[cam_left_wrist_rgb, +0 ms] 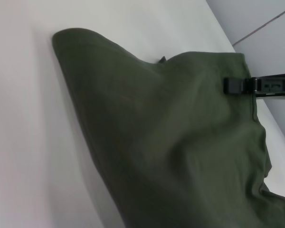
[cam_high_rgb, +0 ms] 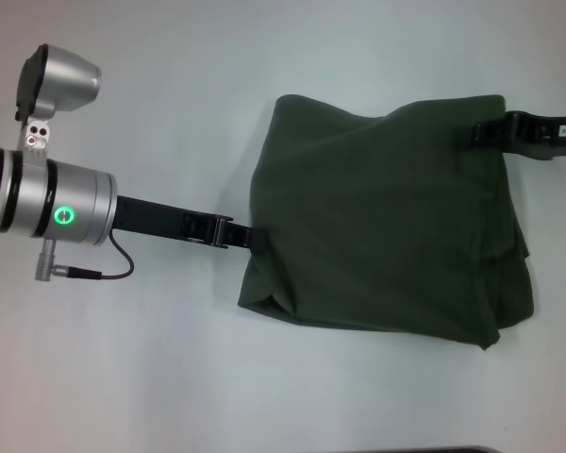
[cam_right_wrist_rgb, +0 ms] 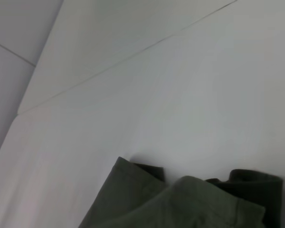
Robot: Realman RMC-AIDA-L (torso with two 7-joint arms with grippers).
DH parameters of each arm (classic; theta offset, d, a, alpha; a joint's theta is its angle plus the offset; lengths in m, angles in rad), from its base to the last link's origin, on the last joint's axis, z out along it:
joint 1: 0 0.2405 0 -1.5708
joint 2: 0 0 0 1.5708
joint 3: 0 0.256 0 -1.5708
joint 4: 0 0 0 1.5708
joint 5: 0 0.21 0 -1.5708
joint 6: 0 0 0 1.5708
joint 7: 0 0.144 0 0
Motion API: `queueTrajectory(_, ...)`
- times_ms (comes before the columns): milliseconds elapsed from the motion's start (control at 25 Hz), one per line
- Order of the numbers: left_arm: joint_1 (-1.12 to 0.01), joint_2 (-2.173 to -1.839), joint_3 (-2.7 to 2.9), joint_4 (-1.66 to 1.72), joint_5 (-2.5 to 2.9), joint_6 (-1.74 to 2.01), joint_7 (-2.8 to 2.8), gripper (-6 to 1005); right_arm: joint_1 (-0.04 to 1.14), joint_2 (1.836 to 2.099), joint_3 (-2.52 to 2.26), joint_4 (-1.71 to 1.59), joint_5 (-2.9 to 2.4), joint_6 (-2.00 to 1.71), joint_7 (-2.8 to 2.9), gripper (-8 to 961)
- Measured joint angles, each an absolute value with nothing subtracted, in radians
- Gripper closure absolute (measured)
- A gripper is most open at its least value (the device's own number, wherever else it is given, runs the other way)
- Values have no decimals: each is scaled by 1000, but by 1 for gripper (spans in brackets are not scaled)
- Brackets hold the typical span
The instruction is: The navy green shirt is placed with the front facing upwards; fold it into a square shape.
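Shirt (cam_high_rgb: 387, 217) lies bunched on the bench (cam_high_rgb: 170, 94); left end effector (cam_high_rgb: 238, 236) and right end effector (cam_high_rgb: 491, 132) each pinch an opposite edge, clamped to carry the fold.

Plain white table (cam_high_rgb: 170, 377) filling nearly the whole head view, matte and evenly lit, with soft shadows only. Thin dark strip along the bottom edge of the frame, right of centre, too narrow to identify. In the left wrist view, same white surface across the left and top, ending at a straight edge in the upper right; beyond it, pale grey floor (cam_left_wrist_rgb: 270, 33) crossed by a thin dark seam. In the right wrist view, white tabletop with a fine line running diagonally, and grey floor (cam_right_wrist_rgb: 14, 28) in the upper left corner.
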State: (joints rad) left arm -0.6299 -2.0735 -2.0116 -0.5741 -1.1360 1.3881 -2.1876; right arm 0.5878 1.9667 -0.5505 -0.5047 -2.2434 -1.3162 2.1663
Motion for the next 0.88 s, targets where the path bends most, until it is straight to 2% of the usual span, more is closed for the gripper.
queueTrajectory(880,-576,-2030,-2059,-612,-1135,1405,-2184,993,690,1990,-609,-488,-2244,-1308,2173,795)
